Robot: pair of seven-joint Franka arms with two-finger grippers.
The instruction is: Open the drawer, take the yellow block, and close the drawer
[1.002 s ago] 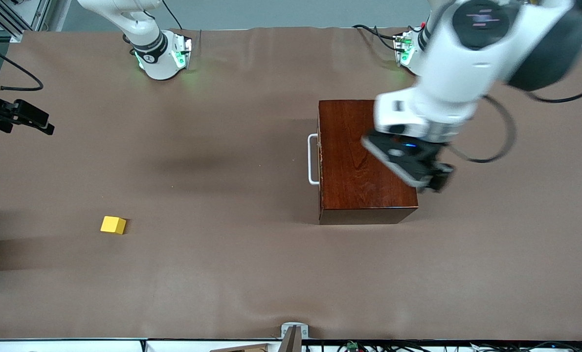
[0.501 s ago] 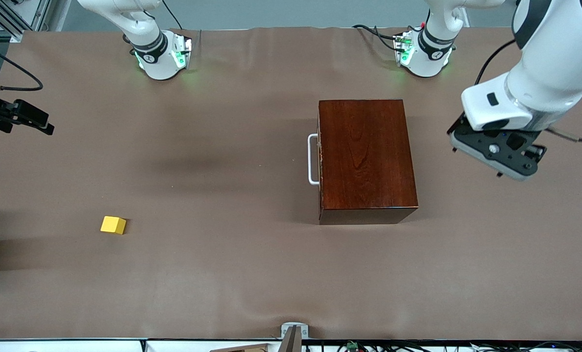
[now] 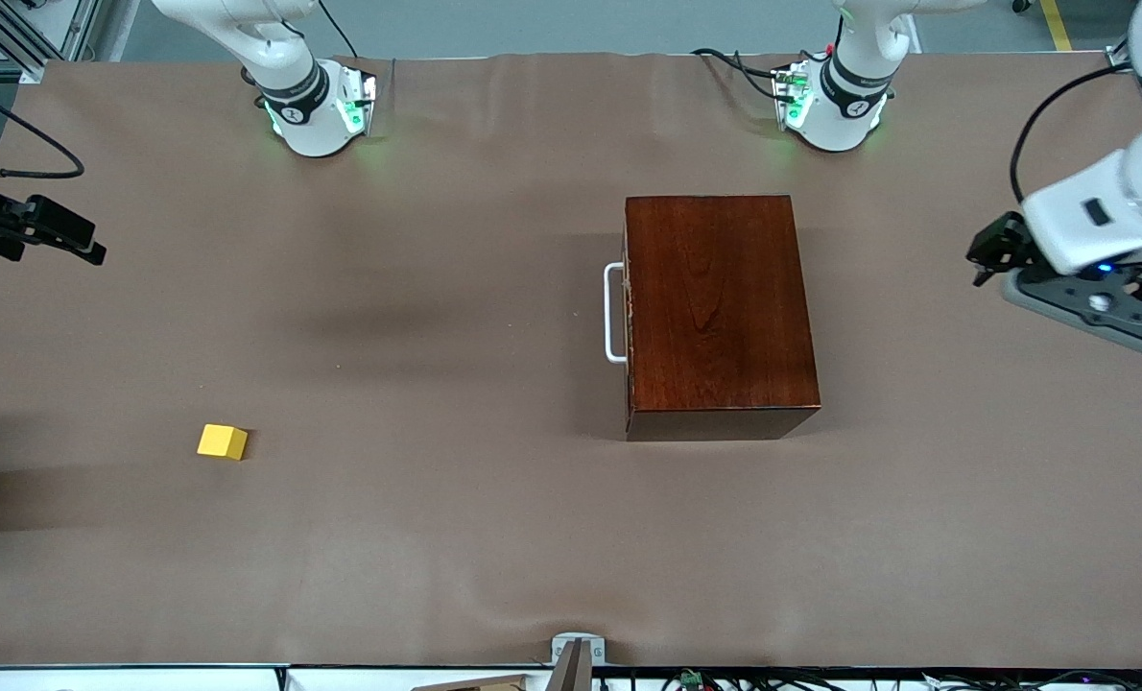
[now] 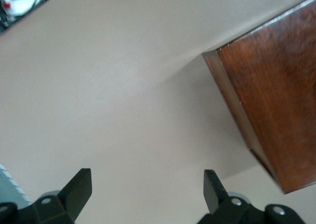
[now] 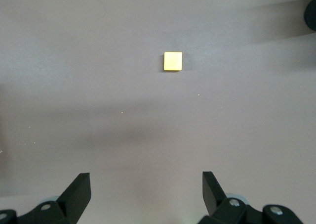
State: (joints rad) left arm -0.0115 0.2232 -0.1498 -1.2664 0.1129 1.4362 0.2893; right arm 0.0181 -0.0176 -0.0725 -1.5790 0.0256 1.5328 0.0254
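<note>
The drawer (image 3: 629, 312) sits shut in the dark reddish-brown box (image 3: 715, 312), its white bar handle (image 3: 613, 313) facing the right arm's end of the table. The yellow block (image 3: 223, 441) lies on the bare brown table, apart from the box, toward the right arm's end and nearer the front camera. My left gripper (image 3: 993, 251) hangs open and empty over the table at the left arm's end, with the box (image 4: 276, 95) off to one side. My right gripper (image 5: 146, 179) is open and empty, high over the table, with the yellow block (image 5: 173, 61) below it.
The two arm bases (image 3: 317, 106) (image 3: 835, 101) stand along the table's edge farthest from the front camera. My black right gripper with a cable (image 3: 38, 230) juts in at the right arm's end. A small metal bracket (image 3: 578, 651) sits on the nearest edge.
My left arm has swung from above the box out toward the left arm's end of the table. The box, drawer and yellow block have not moved.
</note>
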